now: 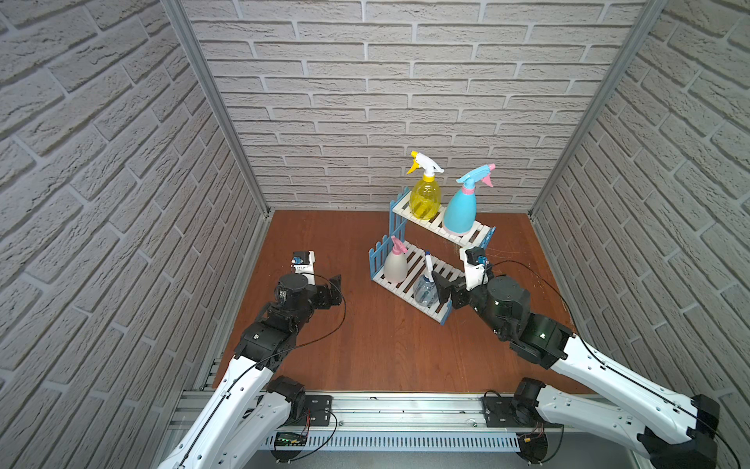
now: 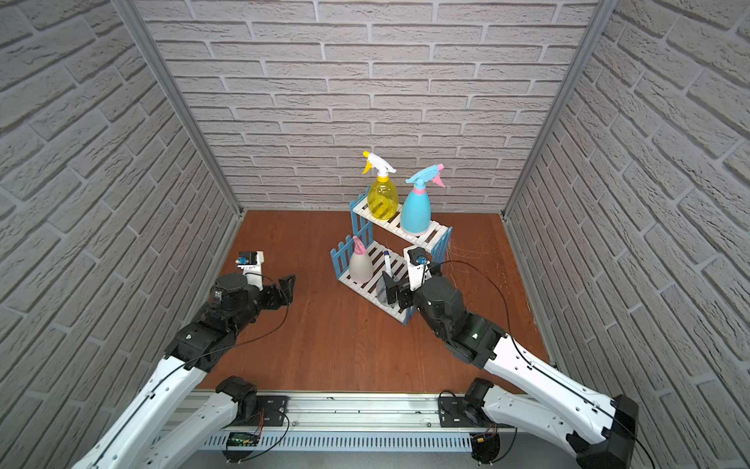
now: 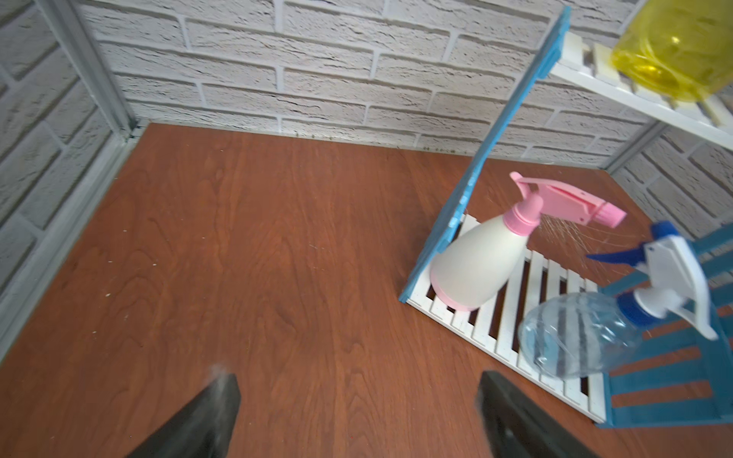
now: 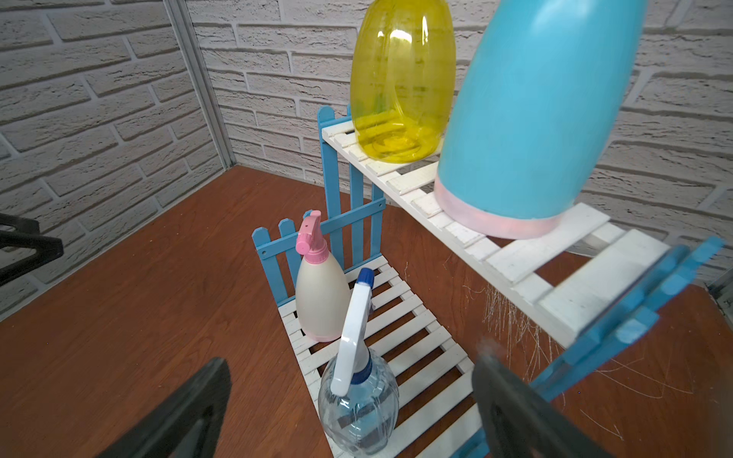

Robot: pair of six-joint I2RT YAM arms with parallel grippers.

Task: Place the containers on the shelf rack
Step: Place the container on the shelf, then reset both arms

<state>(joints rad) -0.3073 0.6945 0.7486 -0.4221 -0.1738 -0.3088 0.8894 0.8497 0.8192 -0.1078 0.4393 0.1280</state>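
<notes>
clear bottle (image 4: 357, 408) stands near shelf rack (image 4: 511, 257) front edge.

Spray bottles: four - one yellow bottle (image 1: 425, 199), one light blue bottle (image 1: 460, 211), one cream bottle (image 1: 395, 266), one clear bottle (image 1: 424, 290). Pink bases: two, on the light blue and the cream. Shelf rack (image 1: 379, 258): one, two tiers, two bottles on each tier. Robot arms: two, one gripper each - left gripper (image 3: 359, 400), right gripper (image 4: 351, 376), two fingers apiece. Wooden tabletop (image 1: 365, 345): one.
</notes>
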